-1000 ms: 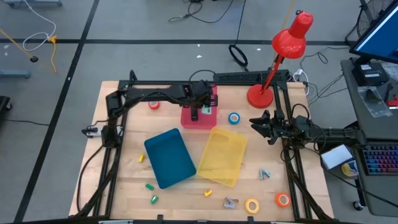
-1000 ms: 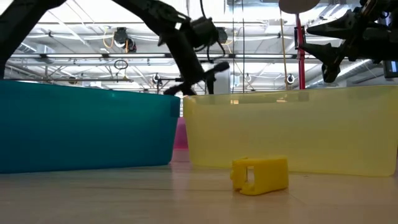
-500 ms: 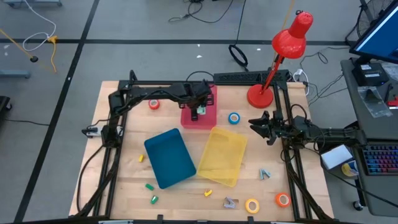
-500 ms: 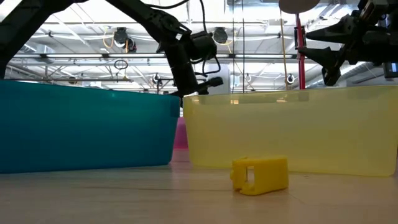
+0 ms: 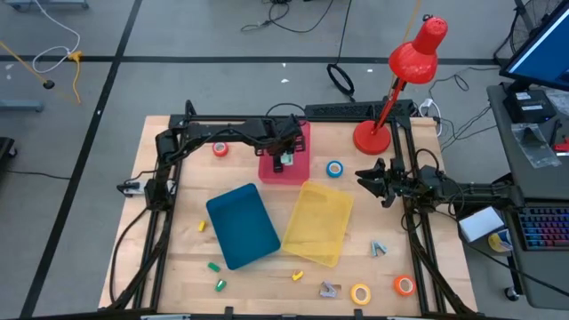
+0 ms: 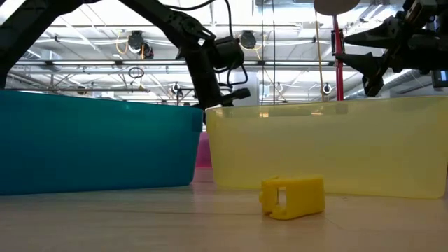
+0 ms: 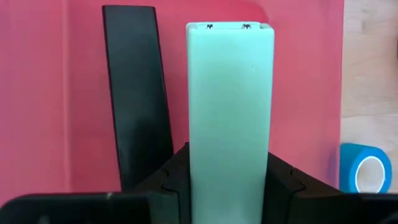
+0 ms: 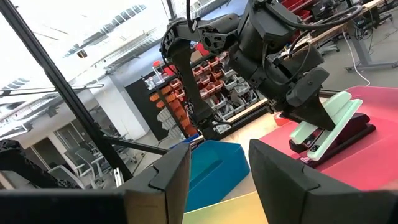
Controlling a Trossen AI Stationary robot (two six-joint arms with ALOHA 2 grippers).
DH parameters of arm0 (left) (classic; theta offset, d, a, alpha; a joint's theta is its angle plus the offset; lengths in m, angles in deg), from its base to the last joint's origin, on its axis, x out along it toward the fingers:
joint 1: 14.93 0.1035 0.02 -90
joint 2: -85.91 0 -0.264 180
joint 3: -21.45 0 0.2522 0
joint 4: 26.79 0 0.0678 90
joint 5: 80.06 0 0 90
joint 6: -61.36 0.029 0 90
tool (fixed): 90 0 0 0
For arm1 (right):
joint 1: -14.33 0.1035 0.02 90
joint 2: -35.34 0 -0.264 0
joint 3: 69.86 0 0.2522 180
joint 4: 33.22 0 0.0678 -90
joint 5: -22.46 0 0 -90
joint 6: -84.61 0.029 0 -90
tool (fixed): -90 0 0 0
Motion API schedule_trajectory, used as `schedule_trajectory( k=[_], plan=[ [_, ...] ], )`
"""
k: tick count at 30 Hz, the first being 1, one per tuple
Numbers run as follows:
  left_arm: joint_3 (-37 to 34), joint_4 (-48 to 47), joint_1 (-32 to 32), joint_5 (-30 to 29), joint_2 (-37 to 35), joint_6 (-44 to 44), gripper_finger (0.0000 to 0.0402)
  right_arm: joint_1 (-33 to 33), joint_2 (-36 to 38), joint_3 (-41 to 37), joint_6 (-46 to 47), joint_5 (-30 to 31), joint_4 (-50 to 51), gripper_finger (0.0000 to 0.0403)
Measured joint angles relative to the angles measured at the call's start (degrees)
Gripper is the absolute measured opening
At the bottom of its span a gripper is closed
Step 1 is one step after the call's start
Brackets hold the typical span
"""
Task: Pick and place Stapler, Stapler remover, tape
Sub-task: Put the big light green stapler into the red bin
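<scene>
My left gripper [image 5: 283, 160] is over the pink tray [image 5: 299, 169] and is shut on a mint-green stapler [image 7: 229, 99]. A black stapler [image 7: 134, 93] lies on the tray floor beside it. My right gripper [image 5: 372, 180] hovers open at the table's right, beside the yellow tray [image 5: 318, 222]. Blue tape [image 5: 334, 168] lies right of the pink tray and a red-orange roll [image 5: 220, 149] lies left of it. A yellow roll [image 5: 360, 293] and an orange roll [image 5: 404, 285] lie near the near edge. Two staple removers [image 5: 379, 248] [image 5: 330, 289] lie on the table. My left gripper pinches the mint-green stapler between its two fingers [image 7: 280, 177], one on each long side [image 7: 264, 155], so the stapler runs along the fingers and juts out past them. The fingers slant down from above. The stapler is tilted over the pink tray [image 8: 323, 127]; whether it rests there I cannot tell.
A teal tray [image 5: 242, 224] stands left of the yellow tray. A red desk lamp [image 5: 373, 135] stands at the far right. Small green and yellow bits [image 5: 216, 276] [image 6: 292, 197] lie near the near edge. Bare wood shows at the near left.
My left gripper has gone down toward the pink tray and tipped its fingers more steeply downward, carrying the mint-green stapler lower. The move took place in the first half second, and it has kept still since.
</scene>
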Motion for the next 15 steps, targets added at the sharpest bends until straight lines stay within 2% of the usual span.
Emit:
schedule_trajectory(
  k=[15],
  plan=[
    [0.0,0.46,-0.11,-0.59,0.0,-0.02,0.012,0.0,0.0,0.02,0.0,0.0,-0.03,0.0157]
  ],
)
